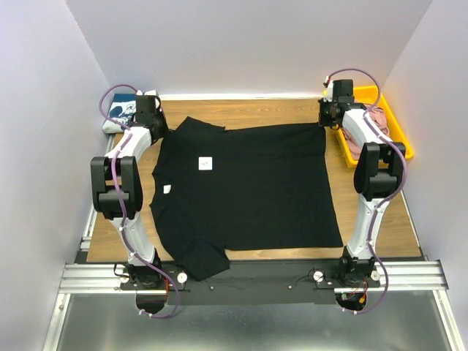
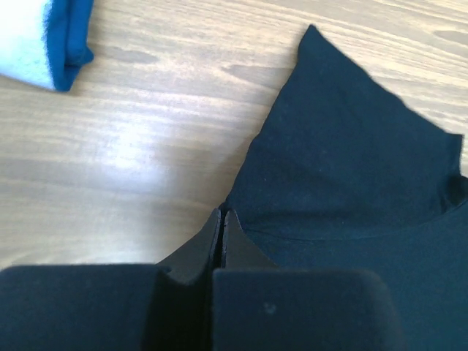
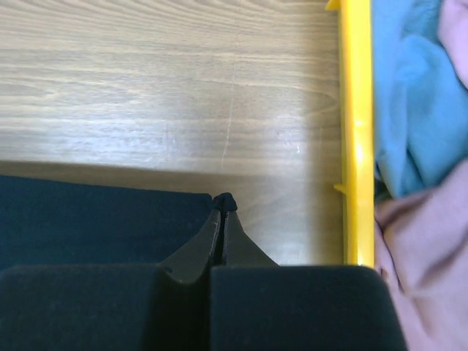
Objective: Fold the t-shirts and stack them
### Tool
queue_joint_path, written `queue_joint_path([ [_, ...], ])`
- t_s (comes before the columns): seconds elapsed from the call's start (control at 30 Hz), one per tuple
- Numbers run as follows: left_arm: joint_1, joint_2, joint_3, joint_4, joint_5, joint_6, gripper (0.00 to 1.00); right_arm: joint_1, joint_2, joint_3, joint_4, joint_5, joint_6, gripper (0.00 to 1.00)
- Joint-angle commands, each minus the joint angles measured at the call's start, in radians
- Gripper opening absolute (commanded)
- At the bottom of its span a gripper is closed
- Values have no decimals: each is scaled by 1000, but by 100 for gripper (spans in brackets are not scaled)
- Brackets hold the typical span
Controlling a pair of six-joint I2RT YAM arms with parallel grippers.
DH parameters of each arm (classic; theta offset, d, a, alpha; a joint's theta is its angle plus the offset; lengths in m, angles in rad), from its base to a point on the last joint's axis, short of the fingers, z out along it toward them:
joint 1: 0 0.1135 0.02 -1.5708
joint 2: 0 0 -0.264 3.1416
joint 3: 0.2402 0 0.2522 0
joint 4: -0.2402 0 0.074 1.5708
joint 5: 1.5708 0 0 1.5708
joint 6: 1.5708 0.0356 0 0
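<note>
The black t-shirt lay spread flat, front up, across the middle of the wooden worktop, with a white label near its collar and one sleeve hanging off the near edge. A folded navy t-shirt sat in the far left corner. Pink cloth and light blue cloth filled a yellow bin at the far right. Pale walls enclosed the worktop. The right pincer was closed, pinching the black shirt's far hem corner. The left pincer was closed at the far sleeve's edge; any cloth between its tips could not be made out.
</note>
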Motion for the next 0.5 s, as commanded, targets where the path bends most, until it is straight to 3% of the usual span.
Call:
queue_joint_path([
  [0.0, 16, -68, -52, 15, 3, -11, 0, -7, -88, -76, -8, 47, 35, 1],
  [0.47, 22, -200, -218, -3, -67, -39, 0, -7, -292, -322, -4, 127, 210, 1],
])
